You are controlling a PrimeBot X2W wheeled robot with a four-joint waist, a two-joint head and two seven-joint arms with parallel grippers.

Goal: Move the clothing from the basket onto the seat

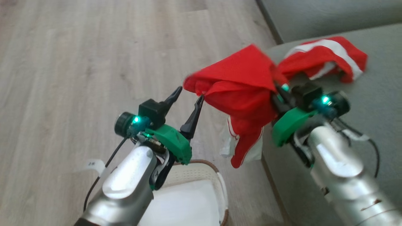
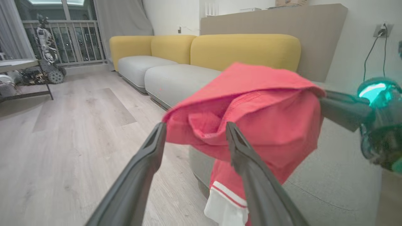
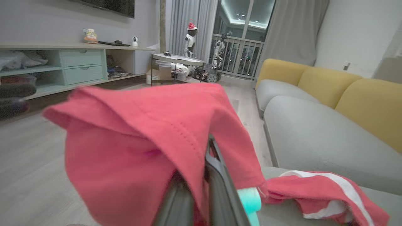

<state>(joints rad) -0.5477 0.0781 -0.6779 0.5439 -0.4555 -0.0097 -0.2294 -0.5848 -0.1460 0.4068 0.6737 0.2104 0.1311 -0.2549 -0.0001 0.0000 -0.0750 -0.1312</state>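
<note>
left hand (image 1: 190,93): fingers spread wide apart, pinching nothing; up in the air above the floor (image 1: 78,62); one fingertip right at the edge of the hanging clothing, too close to tell if touching.
right hand (image 1: 280,94): fingers pressed tight together, clamped on the hanging clothing; tips hidden in the red folds; right by the rounded edge of the seat.
hanging clothing (image 1: 241,84): bright red, all bunched up, up in the air between the two hands; partly over the floor, beside the edge of the seat; red and white striped end dangling down next to the seat's side.
other clothing (image 1: 326,55): red with a wide white stripe; lying crumpled on top of the seat, just past the right hand; touching the hanging piece or not, hard to tell.
basket (image 1: 209,164): down on the floor, near the seat, partly under the left arm; brown rim, cream wall with little holes, white inside.
seat (image 1: 377,103): big grey-green cushion, on the right side in the head view.
floor: pale wood planks.
sofa backs (image 2: 245,50): yellow, further along the room, behind more grey cushions.
</note>
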